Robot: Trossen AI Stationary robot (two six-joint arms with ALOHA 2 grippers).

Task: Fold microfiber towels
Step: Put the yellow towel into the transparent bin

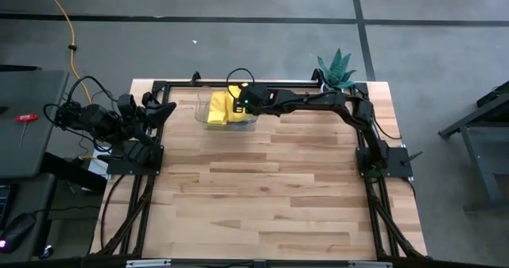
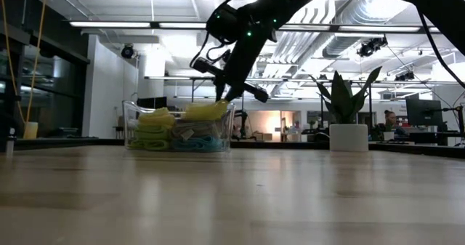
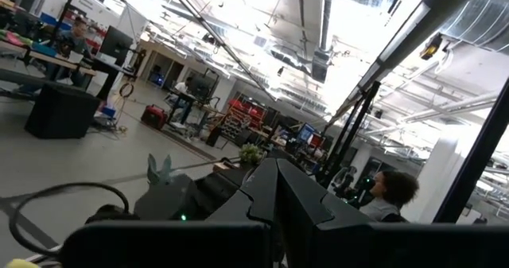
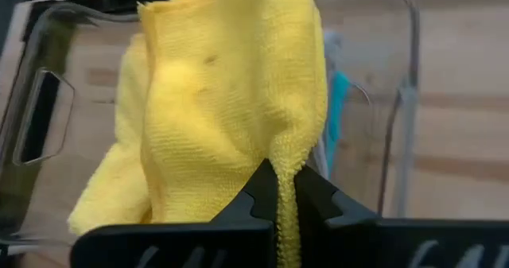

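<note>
Yellow towel: I had the yellow microfiber towel point(image 4: 238, 109) pinched at one edge, its bulk lying in the clear plastic tray point(image 1: 202, 109) near the table's point(image 1: 270, 196) far edge.
Right gripper: my right gripper point(image 4: 278, 192) was clamped on that towel, directly above the tray.
Key relation: cloth hung straight below the fingers; I judged it must be let go in the tray.
Left gripper: parked at the left edge, fingers point(image 3: 294, 212) seemingly together.
Hidden: stacked towels point(image 2: 171, 136) beneath partly covered.
</note>
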